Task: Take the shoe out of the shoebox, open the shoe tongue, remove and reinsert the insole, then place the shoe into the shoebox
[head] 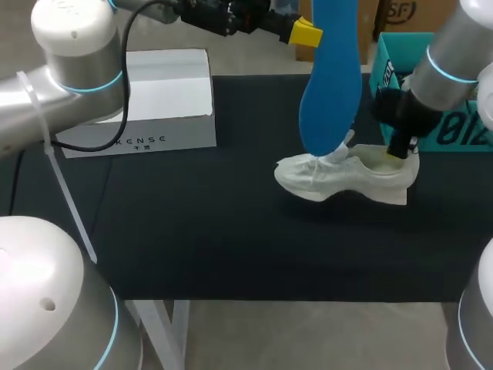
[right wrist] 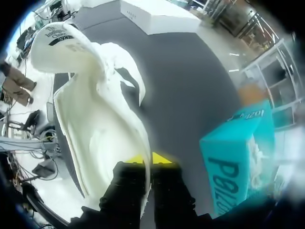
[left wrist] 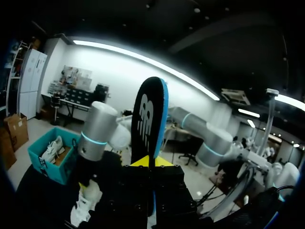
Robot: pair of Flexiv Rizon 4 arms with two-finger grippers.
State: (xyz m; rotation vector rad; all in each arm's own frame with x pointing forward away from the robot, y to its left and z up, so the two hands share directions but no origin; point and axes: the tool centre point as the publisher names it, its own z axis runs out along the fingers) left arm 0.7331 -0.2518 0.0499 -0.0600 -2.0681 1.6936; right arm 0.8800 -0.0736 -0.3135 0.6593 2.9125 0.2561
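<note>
Shoe (head: 347, 177): white, knit-looking upper, chunky moulded sole. It is held above the black matte table (head: 192, 231) in the right half, nearer the far edge. Long axis runs parallel to the near edge, toe toward the left edge, heel toward the right. In the right wrist view (right wrist: 100, 109) the opening gapes and the tongue is folded forward toward the toe.

Insole (head: 331, 85): thin, flat foam, rounded ends, out of the shoe. Blue underside faces the head view, black top face shows in the left wrist view (left wrist: 150, 119). Long axis is near vertical, and the lower rounded end is in the air, only overlapping the shoe at the tongue in the head view.

Left arm comes in along the far edge, forearm roughly level. Left gripper (head: 308, 32) pinches the insole by its edge high up, with the sheet standing between the yellow tips (left wrist: 151, 162).

Right arm comes down steeply from the far right corner. Right gripper (head: 398, 153) is at the heel, clamped on the heel collar with one finger inside and one outside (right wrist: 148, 160).

Teal cardboard shoebox (head: 462, 131) stands at the far right edge, just behind the heel. White flat box (head: 162, 100) is at the far left.
</note>
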